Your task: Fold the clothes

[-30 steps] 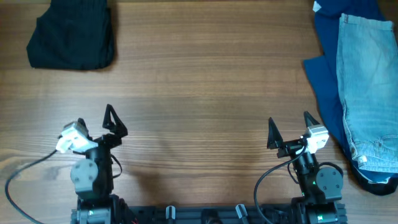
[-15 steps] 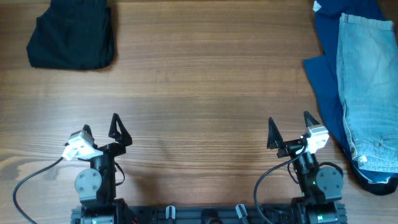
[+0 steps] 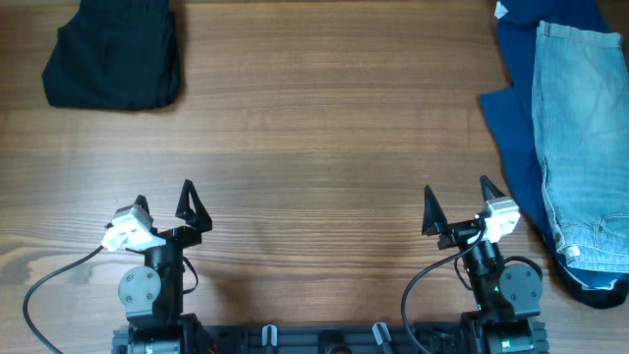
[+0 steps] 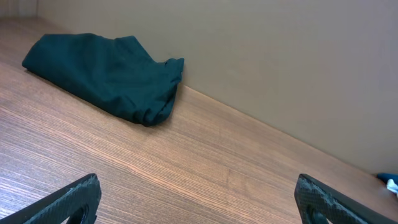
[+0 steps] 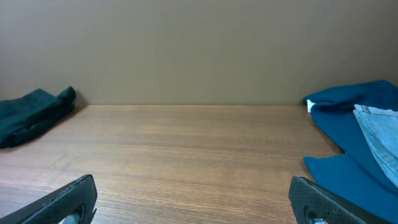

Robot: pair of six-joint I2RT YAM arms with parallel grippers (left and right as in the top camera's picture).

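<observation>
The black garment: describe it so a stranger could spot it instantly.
Start at the wooden table and go to its far left corner. The black garment lies bundled there alone. Its neighbours, light-blue jeans on a dark blue cloth, lie along the right edge.

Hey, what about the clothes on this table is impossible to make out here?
The black garment: overhead, the top edge cuts off its far part; its folds hide the inside.
The jeans: overhead, the right edge crops them.
The dark blue cloth: overhead, the jeans cover part of it; top edge crops it.
</observation>
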